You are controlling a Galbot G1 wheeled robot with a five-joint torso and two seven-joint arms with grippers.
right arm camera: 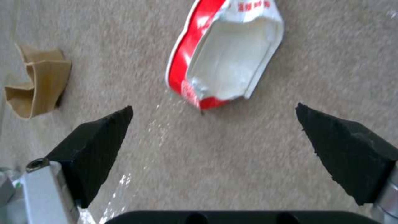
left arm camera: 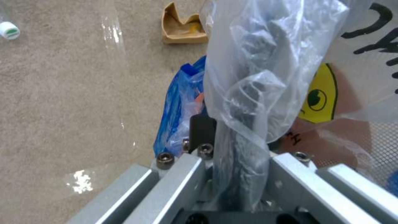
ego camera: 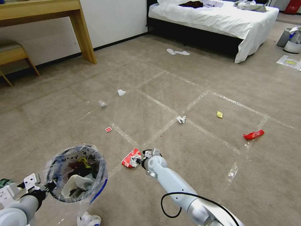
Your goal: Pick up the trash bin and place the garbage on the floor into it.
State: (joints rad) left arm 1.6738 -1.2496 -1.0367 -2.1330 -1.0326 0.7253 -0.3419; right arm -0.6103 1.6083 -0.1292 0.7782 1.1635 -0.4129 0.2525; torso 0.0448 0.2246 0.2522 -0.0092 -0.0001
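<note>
red-white cup [right arm camera: 224, 59], beige carpet [ego camera: 194, 150]

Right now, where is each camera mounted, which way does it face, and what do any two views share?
Head view: on the head, looking forward and down at the carpet; both arms show, the left gripper holding the trash bin.
Left wrist view: on the left wrist, facing the bin's plastic bag pinched in its gripper.
Right wrist view: on the right wrist, facing the floor; the open right gripper hovers by the torn paper cup.
Shared: that cup shows in the head view too.
</note>
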